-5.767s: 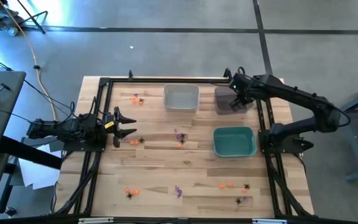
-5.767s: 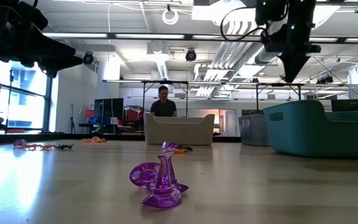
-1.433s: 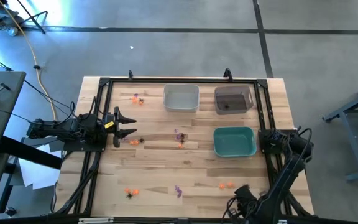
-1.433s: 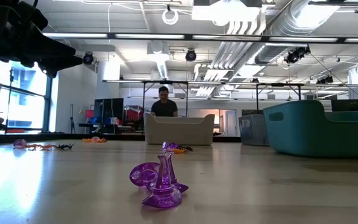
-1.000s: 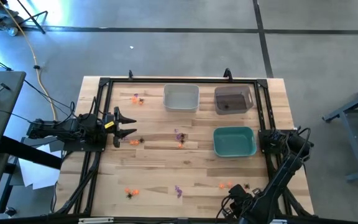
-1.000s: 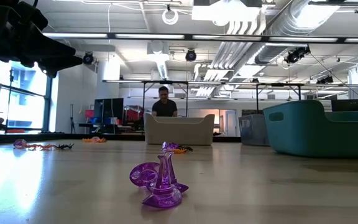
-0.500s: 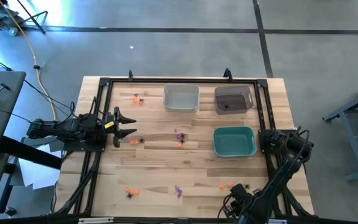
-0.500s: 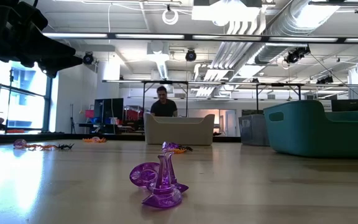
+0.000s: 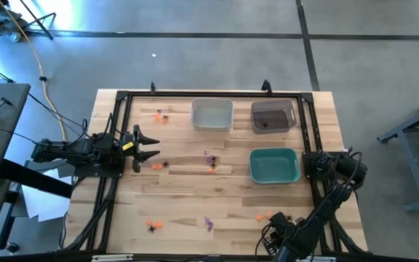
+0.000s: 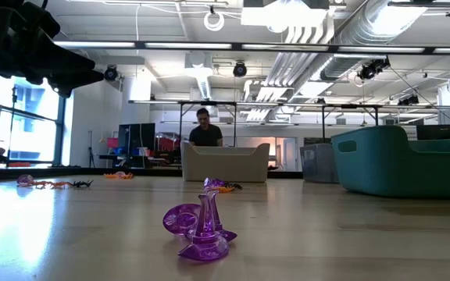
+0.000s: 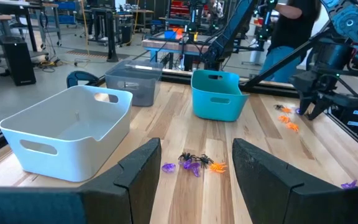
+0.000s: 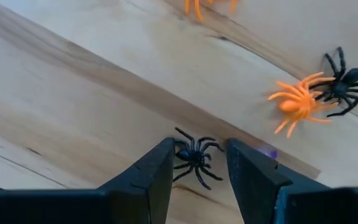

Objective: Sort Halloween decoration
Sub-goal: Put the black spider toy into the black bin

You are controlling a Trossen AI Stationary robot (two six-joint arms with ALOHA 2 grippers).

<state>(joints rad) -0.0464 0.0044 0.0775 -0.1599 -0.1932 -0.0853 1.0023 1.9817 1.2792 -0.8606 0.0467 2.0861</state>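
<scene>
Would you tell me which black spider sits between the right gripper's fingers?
The lone black spider, framed by the open right gripper; the other black spider lies farther off, touching an orange spider.

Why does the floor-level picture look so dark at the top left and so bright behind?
Low view: windows and ceiling lights behind backlight the scene, so the arm overhead is a black silhouette, and the purple trinket glows translucent on the glossy table. High view: blue glare on the floor at top left. Right wrist view: the black spider shows crisp.
</scene>
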